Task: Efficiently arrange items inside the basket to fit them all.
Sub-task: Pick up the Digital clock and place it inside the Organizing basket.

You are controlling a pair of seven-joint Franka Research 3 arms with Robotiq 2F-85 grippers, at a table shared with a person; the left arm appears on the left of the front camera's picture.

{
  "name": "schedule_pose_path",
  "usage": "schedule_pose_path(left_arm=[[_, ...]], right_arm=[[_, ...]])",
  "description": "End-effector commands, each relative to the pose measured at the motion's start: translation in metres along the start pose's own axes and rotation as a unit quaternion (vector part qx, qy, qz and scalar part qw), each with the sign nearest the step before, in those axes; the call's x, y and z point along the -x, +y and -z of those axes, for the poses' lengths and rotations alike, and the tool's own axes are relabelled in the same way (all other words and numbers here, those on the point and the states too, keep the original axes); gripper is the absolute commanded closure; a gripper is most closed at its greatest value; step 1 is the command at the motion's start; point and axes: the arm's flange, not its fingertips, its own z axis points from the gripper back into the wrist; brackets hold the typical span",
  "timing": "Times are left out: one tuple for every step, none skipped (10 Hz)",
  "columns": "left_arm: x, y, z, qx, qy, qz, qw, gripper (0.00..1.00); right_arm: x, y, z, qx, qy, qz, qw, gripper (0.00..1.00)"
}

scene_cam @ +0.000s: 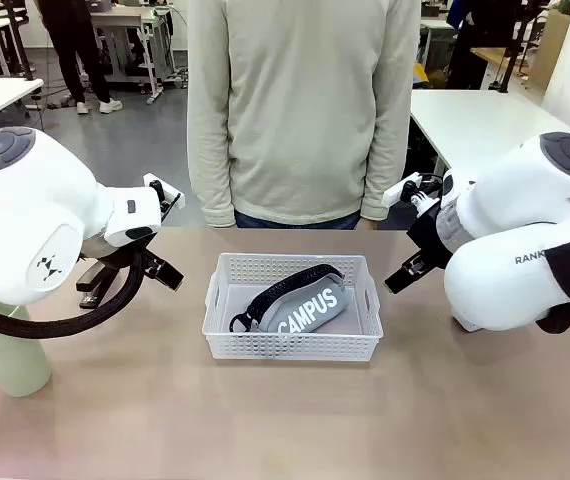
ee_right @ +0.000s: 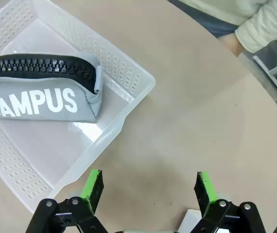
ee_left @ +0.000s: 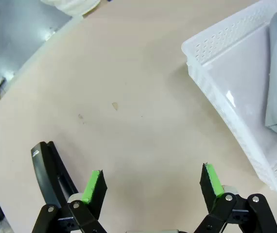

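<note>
The pouch (scene_cam: 310,310) lies inside the basket (scene_cam: 290,346); left hand (ee_left: 152,171) and right hand (ee_right: 148,174) hover beside the basket, both released and empty.

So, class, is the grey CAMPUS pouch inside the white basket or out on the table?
Inside: the pouch lies slanted on the floor of the basket, within its perforated walls.

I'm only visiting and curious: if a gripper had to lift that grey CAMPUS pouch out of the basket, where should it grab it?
Probably mid-body, from straight above. The pouch lies slantwise on the floor of the basket, whose walls block any sideways approach. The jaws should span its narrow width, where the soft body is slim enough to pinch.
</note>
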Motion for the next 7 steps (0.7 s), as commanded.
schedule_pose_path(left_arm=[[-0.0001,0.0000,-0.0001,0.000,0.000,0.000,1.000,0.00],[-0.0001,0.0000,-0.0001,0.000,0.000,0.000,1.000,0.00],[-0.0001,0.0000,-0.0001,0.000,0.000,0.000,1.000,0.00],[-0.0001,0.0000,-0.0001,0.000,0.000,0.000,1.000,0.00],[-0.0001,0.0000,-0.0001,0.000,0.000,0.000,1.000,0.00],[-0.0001,0.0000,-0.0001,0.000,0.000,0.000,1.000,0.00],[-0.0001,0.0000,-0.0001,0.000,0.000,0.000,1.000,0.00]], right_arm=[[0.0000,0.0000,0.0000,0.000,0.000,0.000,1.000,0.00],[0.0000,0.0000,0.0000,0.000,0.000,0.000,1.000,0.00],[0.0000,0.0000,0.0000,0.000,0.000,0.000,1.000,0.00],[0.0000,0.0000,0.0000,0.000,0.000,0.000,1.000,0.00],[0.0000,0.0000,0.0000,0.000,0.000,0.000,1.000,0.00],[0.0000,0.0000,0.0000,0.000,0.000,0.000,1.000,0.00],[0.0000,0.0000,0.0000,0.000,0.000,0.000,1.000,0.00]])
